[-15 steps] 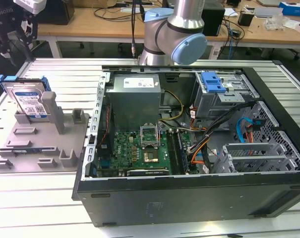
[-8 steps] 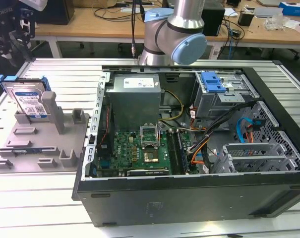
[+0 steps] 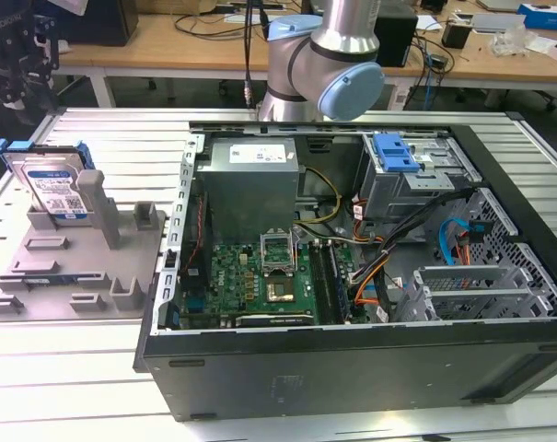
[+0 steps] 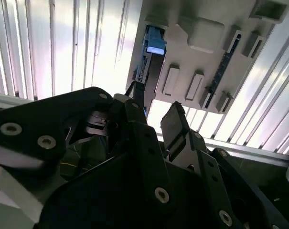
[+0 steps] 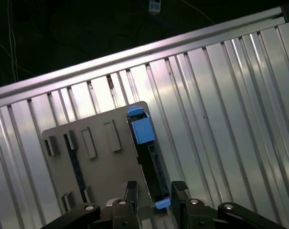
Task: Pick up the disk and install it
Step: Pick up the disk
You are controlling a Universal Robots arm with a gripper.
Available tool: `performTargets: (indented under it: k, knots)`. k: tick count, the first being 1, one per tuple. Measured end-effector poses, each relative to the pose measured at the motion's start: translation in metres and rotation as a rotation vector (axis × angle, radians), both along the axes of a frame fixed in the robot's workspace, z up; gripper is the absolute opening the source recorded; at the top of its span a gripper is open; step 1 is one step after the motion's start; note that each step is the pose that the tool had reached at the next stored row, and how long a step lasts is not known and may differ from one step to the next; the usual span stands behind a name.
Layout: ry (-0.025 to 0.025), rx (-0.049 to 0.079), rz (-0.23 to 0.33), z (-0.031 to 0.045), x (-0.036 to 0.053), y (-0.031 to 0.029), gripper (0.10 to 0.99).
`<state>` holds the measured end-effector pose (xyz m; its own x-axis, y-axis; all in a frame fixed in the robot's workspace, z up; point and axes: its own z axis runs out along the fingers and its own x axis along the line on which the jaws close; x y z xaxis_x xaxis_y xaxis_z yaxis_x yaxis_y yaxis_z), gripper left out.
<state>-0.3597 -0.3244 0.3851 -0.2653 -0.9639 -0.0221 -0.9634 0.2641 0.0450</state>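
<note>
The disk (image 3: 55, 189) stands upright on edge in a slot of a grey holder plate (image 3: 66, 285) at the exterior view's left; it is silver with a white-and-blue label and a blue bracket. In both wrist views it appears edge-on, disk (image 5: 146, 148) and disk (image 4: 153, 50), with its blue bracket ends showing. My gripper (image 5: 155, 188) hangs above it, open, the two black fingers straddling the line of the disk without touching it. The same gripper (image 4: 151, 107) has nothing between its pads, and the gripper (image 3: 22, 55) sits high at the exterior view's upper left.
An open computer case (image 3: 352, 368) lies on the ribbed aluminium table (image 3: 94, 378) to the right of the holder. Inside are a grey power-supply box (image 3: 250, 175), a motherboard (image 3: 260, 276), cables and a drive cage with a blue latch (image 3: 395, 152). The arm's base (image 3: 315, 64) stands behind the case.
</note>
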Motion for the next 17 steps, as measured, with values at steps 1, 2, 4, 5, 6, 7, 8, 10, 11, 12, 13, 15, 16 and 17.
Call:
performTargets:
  k: [1, 2, 4, 5, 6, 7, 8, 10, 11, 12, 13, 15, 16, 17]
  knots:
    - [0.0000, 0.000, 0.020, 0.0000, 0.0000, 0.0000, 0.424]
    - [0.0000, 0.000, 0.037, 0.0000, 0.0000, 0.0000, 0.424]
    - [-0.0001, 0.000, 0.092, 0.0000, 0.0000, 0.0000, 0.424]
    - [0.0000, 0.000, 0.115, 0.0000, 0.0000, 0.0000, 0.424]
    - [0.0000, 0.000, 0.135, 0.0000, 0.0000, 0.0000, 0.424]
    - [0.0000, 0.000, 0.157, 0.0000, 0.0000, 0.0000, 0.424]
    - [0.0000, 0.000, 0.177, 0.0000, 0.0000, 0.0000, 0.424]
    - [0.0000, 0.000, 0.216, 0.0000, 0.0000, 0.0000, 0.424]
    - [0.0000, 0.000, 0.243, 0.0000, 0.0000, 0.0000, 0.424]
    - [0.0000, 0.000, 0.260, 0.0000, 0.0000, 0.0000, 0.424]
    - [0.0000, 0.000, 0.272, 0.0000, 0.0000, 0.0000, 0.424]
    - [0.0000, 0.000, 0.276, 0.0000, 0.0000, 0.0000, 0.424]
    - [0.0000, 0.000, 0.275, 0.0000, 0.0000, 0.0000, 0.424]
    - [0.0000, -0.001, 0.274, 0.0000, 0.0000, 0.0000, 0.424]
